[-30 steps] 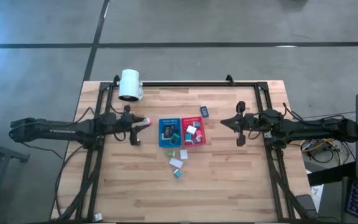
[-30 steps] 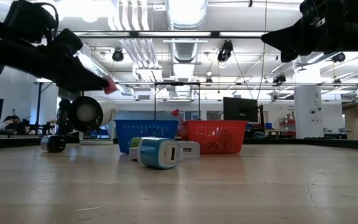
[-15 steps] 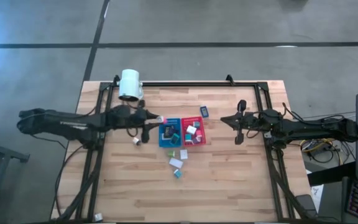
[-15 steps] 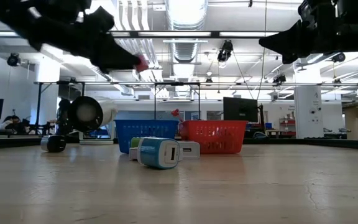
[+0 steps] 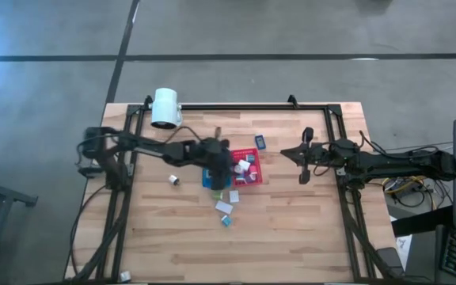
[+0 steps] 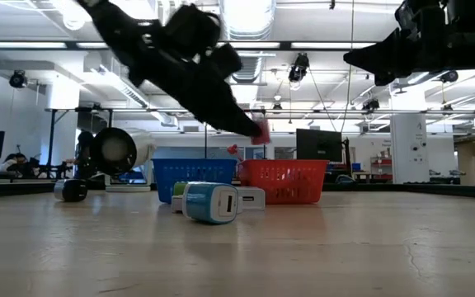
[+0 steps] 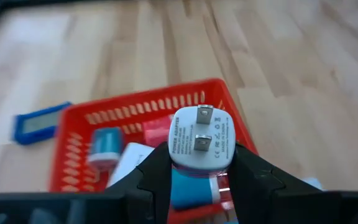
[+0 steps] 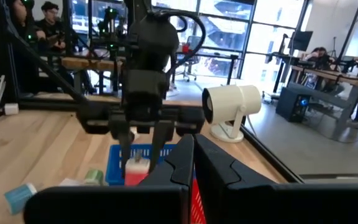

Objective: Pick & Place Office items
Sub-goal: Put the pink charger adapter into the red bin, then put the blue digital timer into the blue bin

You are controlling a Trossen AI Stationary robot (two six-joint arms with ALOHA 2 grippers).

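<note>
1. Left gripper clamped on white-and-pink plug adapter, above red tray at mid-worktop.
2. Right gripper shut, empty, hanging over bare boards toward right edge.

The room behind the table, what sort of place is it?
Probably a robotics lab or workshop: bare ceiling ducts and strip lights overhead, workbenches with monitors, and people at equipment behind.

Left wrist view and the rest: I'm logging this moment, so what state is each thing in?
Left gripper: shut on white plug-in charger, above red perforated tray.
Right gripper: shut, empty, raised.
Blue perforated tray: upright.
Teal-and-white charger: lying on wooden table.
</note>
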